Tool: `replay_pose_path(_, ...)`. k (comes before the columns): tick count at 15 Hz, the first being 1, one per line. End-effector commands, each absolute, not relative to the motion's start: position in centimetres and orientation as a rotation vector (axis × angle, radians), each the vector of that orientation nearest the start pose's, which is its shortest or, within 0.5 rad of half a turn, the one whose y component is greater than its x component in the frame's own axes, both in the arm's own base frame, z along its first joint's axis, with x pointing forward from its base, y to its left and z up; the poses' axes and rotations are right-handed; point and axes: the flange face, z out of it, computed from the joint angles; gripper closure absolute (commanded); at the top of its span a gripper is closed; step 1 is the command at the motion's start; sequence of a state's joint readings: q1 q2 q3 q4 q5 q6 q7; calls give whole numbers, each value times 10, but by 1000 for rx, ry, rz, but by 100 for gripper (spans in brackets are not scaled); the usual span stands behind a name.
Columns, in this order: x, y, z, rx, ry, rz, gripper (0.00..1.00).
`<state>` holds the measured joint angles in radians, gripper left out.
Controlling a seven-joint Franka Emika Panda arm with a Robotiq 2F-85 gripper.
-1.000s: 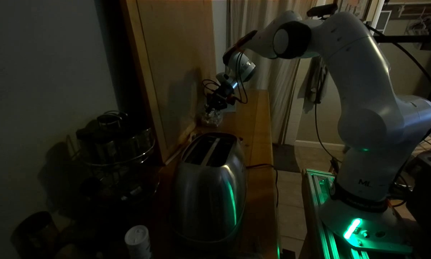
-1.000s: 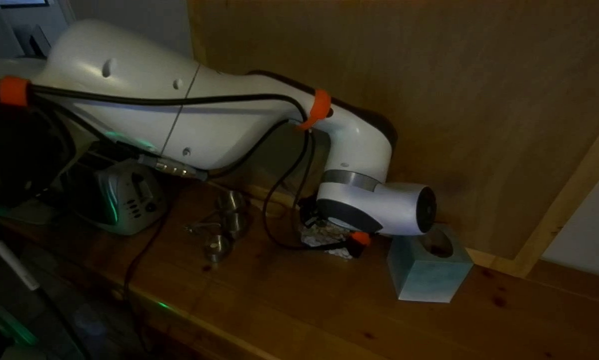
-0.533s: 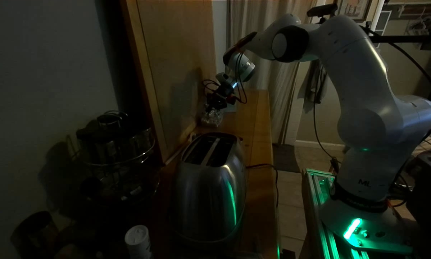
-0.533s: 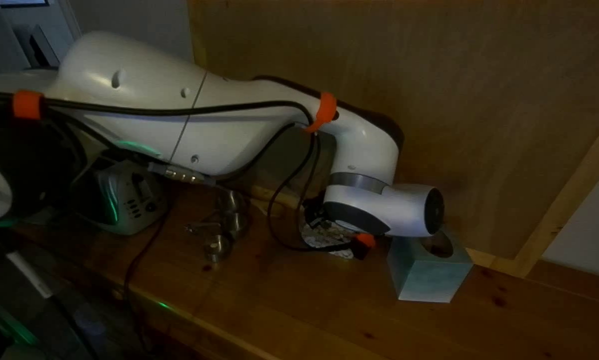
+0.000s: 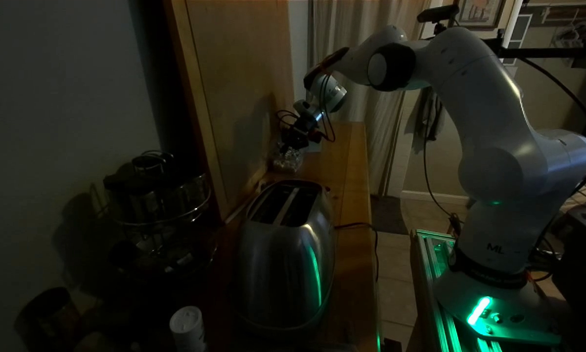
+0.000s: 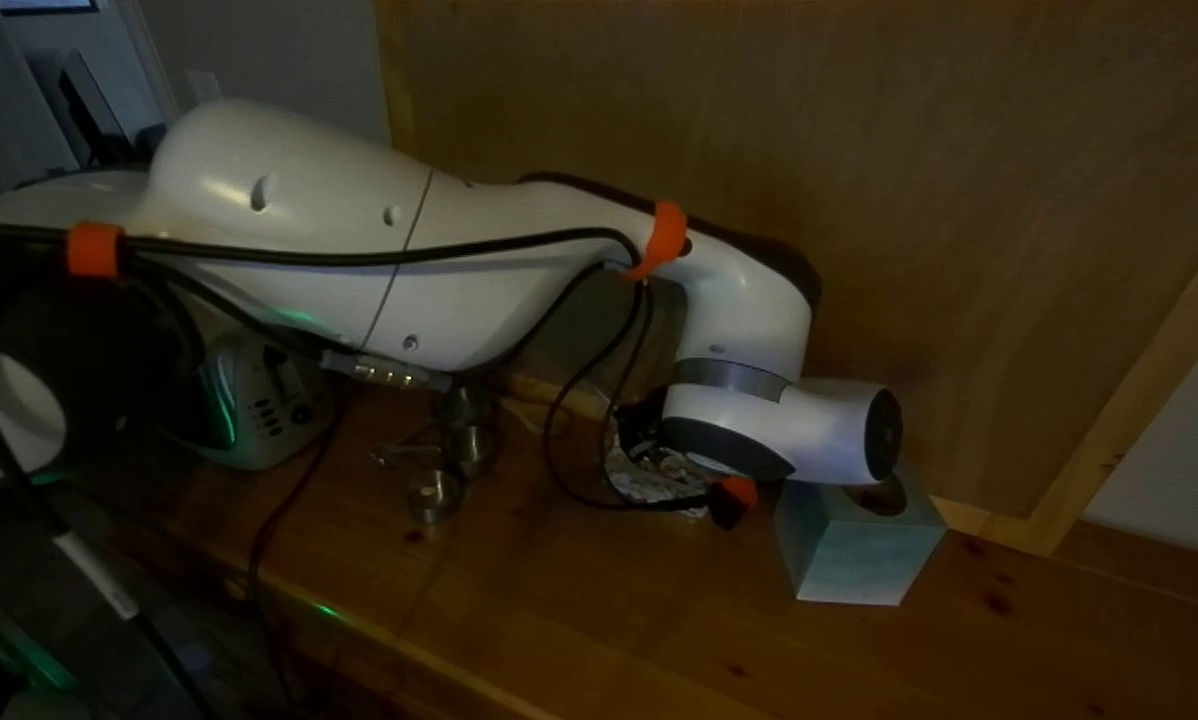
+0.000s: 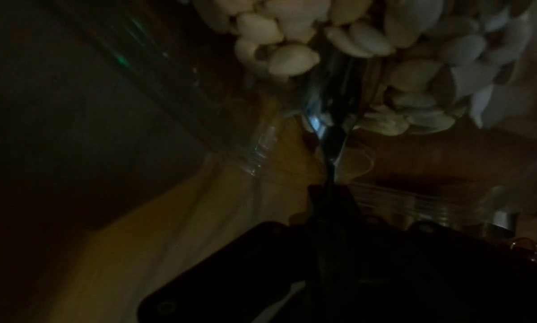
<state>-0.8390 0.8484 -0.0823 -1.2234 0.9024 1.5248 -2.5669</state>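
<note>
Pale flat seeds (image 7: 293,60) fill part of a clear container (image 7: 257,154) in the wrist view. A shiny metal spoon (image 7: 331,139) has its bowl among them, partly covered by seeds. Its handle runs back into my dark gripper (image 7: 331,193), which is shut on it. The fingers are very dark, and the handle's far end is hidden. In both exterior views the clear container (image 5: 288,160) stands on the wooden counter close to the wooden panel. From above, the gripper (image 5: 289,146) points down at it. The wrist covers part of the container (image 6: 649,475).
A steel toaster (image 5: 288,254) stands on the counter, its cord (image 5: 356,226) crossing the front edge. Metal measuring cups (image 6: 434,495) lie between toaster and container. A tissue box (image 6: 859,545) is beside the wrist. The wooden panel (image 6: 909,250) rises behind. A tiered rack (image 5: 158,200) is at left.
The elbow and forearm have sunk steadily. The wrist has shifted slightly down and toward the tissue box in an exterior view. The gripper stays at the container, and its grip looks unchanged.
</note>
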Motion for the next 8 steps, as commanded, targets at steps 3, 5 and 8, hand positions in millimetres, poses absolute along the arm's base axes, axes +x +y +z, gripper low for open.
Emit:
replay_pose_path(3,517,-506,252,-1940,-1617,-1180,98)
replay_pose_path(5,516,-504,252,-1964,-1600,-1165,98)
replay_pose_path(8,518,-503,254,-2011,-1584,-1126,98)
